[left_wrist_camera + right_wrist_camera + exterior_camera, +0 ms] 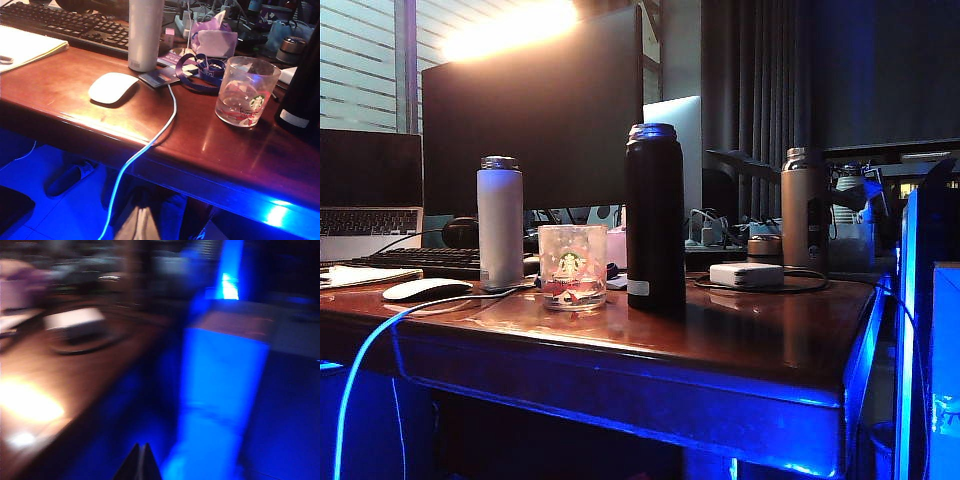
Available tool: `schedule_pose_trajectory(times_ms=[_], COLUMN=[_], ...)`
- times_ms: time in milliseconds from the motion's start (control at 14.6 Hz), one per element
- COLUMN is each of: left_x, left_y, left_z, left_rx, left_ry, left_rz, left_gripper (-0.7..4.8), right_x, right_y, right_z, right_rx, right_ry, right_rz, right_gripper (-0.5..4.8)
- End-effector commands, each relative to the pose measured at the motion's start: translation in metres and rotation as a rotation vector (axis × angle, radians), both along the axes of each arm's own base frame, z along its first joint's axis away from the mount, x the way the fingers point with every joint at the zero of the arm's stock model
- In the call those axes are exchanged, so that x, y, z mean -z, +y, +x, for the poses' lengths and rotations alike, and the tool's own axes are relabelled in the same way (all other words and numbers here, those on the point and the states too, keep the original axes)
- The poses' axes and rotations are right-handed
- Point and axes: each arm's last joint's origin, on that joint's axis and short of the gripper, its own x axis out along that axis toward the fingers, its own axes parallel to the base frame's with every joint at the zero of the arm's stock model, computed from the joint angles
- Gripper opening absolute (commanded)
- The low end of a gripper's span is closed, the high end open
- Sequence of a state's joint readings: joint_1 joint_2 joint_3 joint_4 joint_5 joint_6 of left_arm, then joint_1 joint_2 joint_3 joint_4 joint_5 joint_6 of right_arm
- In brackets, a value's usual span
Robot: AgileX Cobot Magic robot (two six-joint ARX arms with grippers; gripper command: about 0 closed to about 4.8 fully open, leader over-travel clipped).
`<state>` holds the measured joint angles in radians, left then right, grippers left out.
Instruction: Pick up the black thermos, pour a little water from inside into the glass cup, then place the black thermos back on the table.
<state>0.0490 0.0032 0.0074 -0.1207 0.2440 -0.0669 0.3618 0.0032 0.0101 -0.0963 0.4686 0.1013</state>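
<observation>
The right gripper [140, 460] shows as two dark fingertips pressed together — closed, empty, off the table [720, 340] edge. Beyond it lies a blurred white box [75, 322]. The left gripper is closed too. On the table the glass cup [246, 91] stands just beside the upright black thermos [654, 215].

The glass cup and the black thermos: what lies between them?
Nothing: bare table separates the glass cup from the black thermos, in the exterior view.

Three bottles stand on the surface [740, 340]: the black thermos [654, 215], a white one [500, 222], a bronze one [802, 208]. One glass cup [572, 266], one mouse [425, 289], one keyboard [420, 262].
</observation>
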Motion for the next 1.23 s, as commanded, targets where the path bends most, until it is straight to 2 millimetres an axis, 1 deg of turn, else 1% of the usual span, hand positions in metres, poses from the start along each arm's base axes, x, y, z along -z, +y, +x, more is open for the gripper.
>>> schedule_pose_trajectory(times_ms=[69,137,274,343,480,1233], left_x=[0.0001,0.0001,0.0001,0.0001,0.0001,0.0001], left_y=[-0.0001,-0.0001,-0.0001,-0.0001,0.0,0.0], left_z=[-0.0001,-0.0001,-0.0001,-0.0001,-0.0001,-0.0001], left_rx=[0.004,0.004,0.004,0.004,0.004,0.004], left_ry=[-0.004,-0.004,-0.004,-0.004,-0.004,-0.004], left_rz=[0.003,0.003,0.003,0.003,0.003,0.003], left_gripper=[-0.05,-0.05,-0.05,-0.05,-0.05,-0.05], right_x=[0.0001,-0.0009,-0.0026,-0.0022,0.0008,0.0008], right_y=[-0.0187,-0.0252,-0.0246,-0.0252,-0.0268,-0.0266], right_z=[0.0027,0.0039,0.0049,0.0049,0.0046,0.0046], right_rx=[0.193,0.147,-0.024,-0.057,-0.042,-0.044], right_ry=[-0.009,-0.018,-0.033,-0.029,0.001,0.002], right_rz=[0.006,0.02,0.037,0.041,0.04,0.04], right_gripper=[-0.05,-0.05,-0.05,-0.05,-0.05,-0.05])
